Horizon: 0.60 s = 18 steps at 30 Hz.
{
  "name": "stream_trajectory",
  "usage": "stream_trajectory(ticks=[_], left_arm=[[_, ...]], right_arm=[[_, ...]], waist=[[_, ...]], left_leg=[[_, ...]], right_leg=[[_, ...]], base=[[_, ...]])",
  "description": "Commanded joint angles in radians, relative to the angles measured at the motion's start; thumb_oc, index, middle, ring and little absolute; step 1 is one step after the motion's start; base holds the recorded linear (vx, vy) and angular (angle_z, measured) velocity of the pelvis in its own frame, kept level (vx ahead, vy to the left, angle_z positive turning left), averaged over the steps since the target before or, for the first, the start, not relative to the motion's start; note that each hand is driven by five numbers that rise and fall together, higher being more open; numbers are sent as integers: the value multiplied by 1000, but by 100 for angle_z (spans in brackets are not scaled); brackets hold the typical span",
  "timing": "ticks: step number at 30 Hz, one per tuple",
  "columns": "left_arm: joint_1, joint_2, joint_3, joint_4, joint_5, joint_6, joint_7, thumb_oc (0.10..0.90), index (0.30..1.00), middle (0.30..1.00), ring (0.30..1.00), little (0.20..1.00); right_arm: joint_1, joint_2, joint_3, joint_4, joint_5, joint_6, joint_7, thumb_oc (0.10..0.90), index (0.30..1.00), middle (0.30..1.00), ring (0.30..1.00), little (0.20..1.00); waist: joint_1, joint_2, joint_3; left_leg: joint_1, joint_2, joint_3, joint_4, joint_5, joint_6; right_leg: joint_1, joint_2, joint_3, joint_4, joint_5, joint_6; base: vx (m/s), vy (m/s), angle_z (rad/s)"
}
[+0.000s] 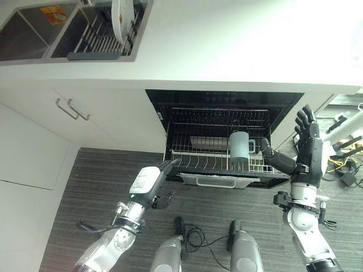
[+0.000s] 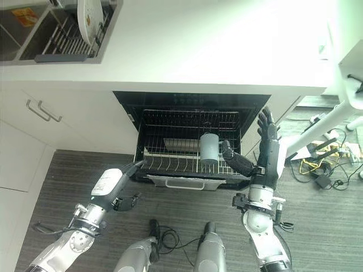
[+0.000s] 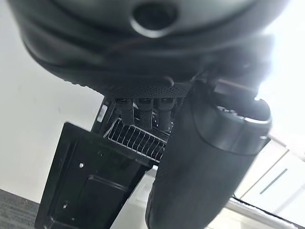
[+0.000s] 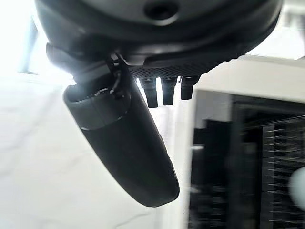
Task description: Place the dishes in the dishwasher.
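Dishes are only partly loaded: the dishwasher (image 1: 224, 139) stands open beneath the white bench (image 1: 238, 45), its wire rack (image 1: 218, 161) pulled forward and holding a grey mug (image 1: 240, 146) upside down near the front right corner. Left of the mug something pale and flat lies in the rack, though what it is cannot be told. Up on the bench, a sink (image 1: 28, 34) at the far left has a drying rack (image 1: 99, 37) inside it, where a white plate (image 1: 121, 20) stands on edge, well apart from the dishwasher and not yet brought over. By the look of it the job is begun but not finished, with at least that plate left to carry across and slot in. The robot's right hand (image 1: 309, 148) hangs just right of the rack, fingers straight and spread, thumb pointing toward the mug, holding nothing. Its left hand (image 1: 148, 184) hovers low at the rack's front left corner, fingers extended toward the wire, likewise empty.
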Motion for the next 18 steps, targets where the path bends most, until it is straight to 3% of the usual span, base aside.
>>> stream_trajectory(ticks=[1, 5, 7, 9, 11, 13, 18], left_arm=[[-33, 10, 53, -76, 0, -52, 130, 800, 900, 900, 900, 900], [-13, -13, 70, -62, -40, -69, 210, 800, 900, 900, 900, 900], [-4, -40, 101, -64, -113, -116, 283, 800, 900, 900, 900, 900], [-1, -65, 131, -76, -195, -167, 305, 800, 900, 900, 900, 900], [-6, -93, 159, -82, -278, -231, 299, 800, 900, 900, 900, 900], [-17, -141, 210, -105, -406, -312, 243, 800, 900, 900, 900, 900], [-20, -198, 280, -160, -631, -322, 243, 800, 900, 900, 900, 900]], right_arm=[[-48, -43, -64, -119, 11, -170, 41, 800, 900, 900, 900, 900], [-53, -49, -70, -175, 61, -184, 94, 800, 900, 900, 900, 900], [-55, -52, -72, -202, 149, -183, 174, 800, 900, 900, 900, 900], [-48, -47, -77, -218, 216, -164, 235, 800, 900, 900, 900, 900], [-41, -37, -79, -226, 242, -157, 284, 800, 900, 900, 900, 900], [-36, -27, -72, -235, 270, -166, 340, 800, 900, 900, 900, 900], [-37, -20, -72, -233, 316, -139, 347, 800, 900, 900, 900, 900]], waist=[[15, -2, -79], [31, -16, -101], [41, -24, -111], [45, -31, -114], [45, -37, -114], [49, -56, -116], [62, -57, -141]], left_leg=[[30, 57, 82, 147, -240, -2], [41, 69, 52, 147, -235, -18], [46, 63, 21, 147, -229, -22], [58, 63, 39, 147, -223, -25], [58, 70, 73, 147, -206, -26], [64, 109, 113, 147, -179, -44], [63, 134, 12, 147, -177, -60]], right_leg=[[111, 35, -11, -51, -115, 25], [144, 68, -15, -51, -142, 1], [151, 91, -1, -51, -150, -18], [163, 92, -9, -51, -155, -25], [170, 86, -31, -51, -147, -28], [184, 56, -60, -51, -133, -20], [164, 20, -20, -51, -115, 2]], base=[[95, -96, 11], [77, -78, 16], [47, -41, 15], [15, 16, 27], [-36, 72, 57], [-4, 263, 73], [88, 447, 54]])
